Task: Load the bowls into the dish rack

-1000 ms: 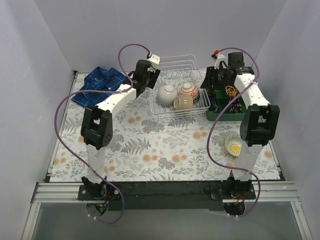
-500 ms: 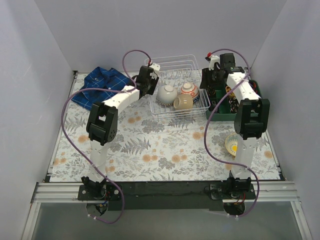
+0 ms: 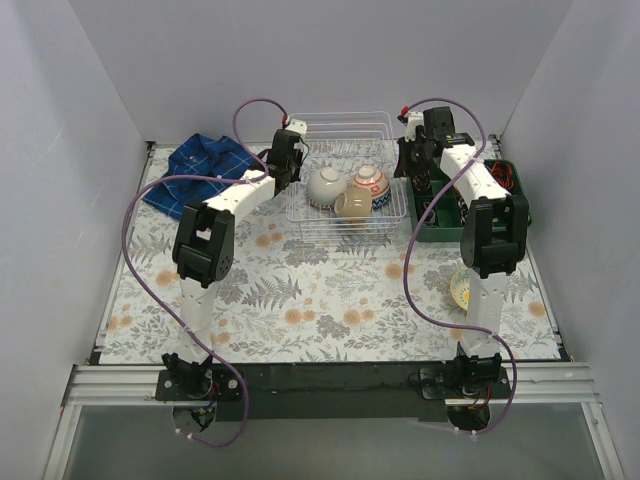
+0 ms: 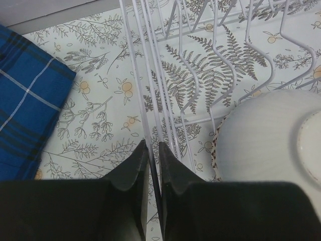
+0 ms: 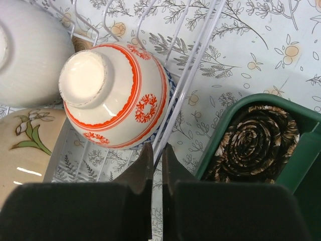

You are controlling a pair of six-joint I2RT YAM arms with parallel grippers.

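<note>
Now | left gripper (image 4: 153, 150) clamps dish rack (image 3: 340, 128) left rim | right gripper (image 5: 157, 155): right rim

- No writing, label, brand mark, number or sign can be read in any view.
- The red-banded bowl (image 5: 113, 95) carries only painted rings and flower medallions, and the beige bowl (image 5: 25, 145) only a painted plant sprig.
- The dish rack (image 3: 345, 222), the blue plaid cloth (image 3: 205, 165) and the green tray (image 5: 296, 150) show no lettering.
</note>
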